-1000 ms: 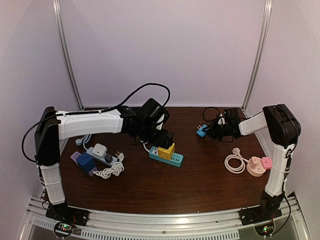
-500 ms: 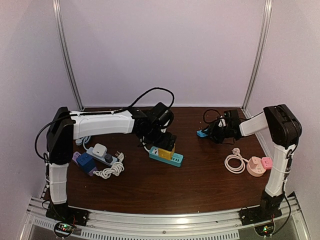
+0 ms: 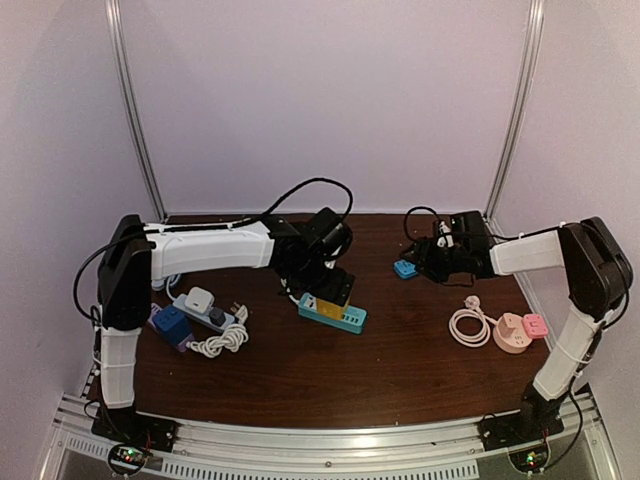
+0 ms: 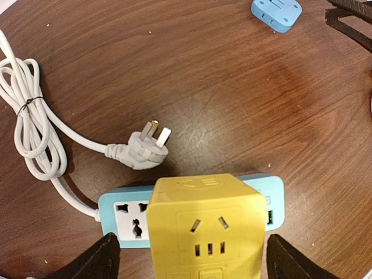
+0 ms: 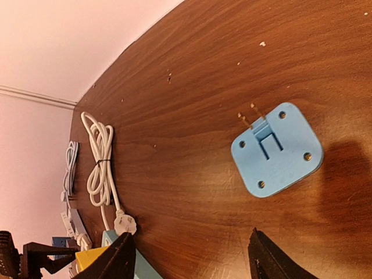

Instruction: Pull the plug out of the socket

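A yellow cube plug (image 4: 203, 229) sits plugged into a teal power strip (image 4: 125, 210) in the left wrist view. My left gripper (image 4: 192, 261) is open, with one finger on each side of the cube and a gap to each. In the top view the left gripper (image 3: 328, 290) covers most of the cube above the teal strip (image 3: 347, 319). My right gripper (image 5: 192, 258) is open and empty, and a blue adapter (image 5: 278, 150) lies prongs-up on the table just beyond it. From above, the right gripper (image 3: 424, 262) is beside that adapter (image 3: 404, 268).
The strip's white plug (image 4: 143, 152) and coiled cable (image 4: 28, 125) lie behind it. A white strip with a white adapter and a blue cube (image 3: 172, 324) lies at the left. A pink round socket (image 3: 518, 332) and white cable (image 3: 468, 325) lie at the right.
My left arm has moved down, bringing its open fingers around the yellow cube. My right arm's elbow has swung outward. The blue adapter has been let go onto the table.
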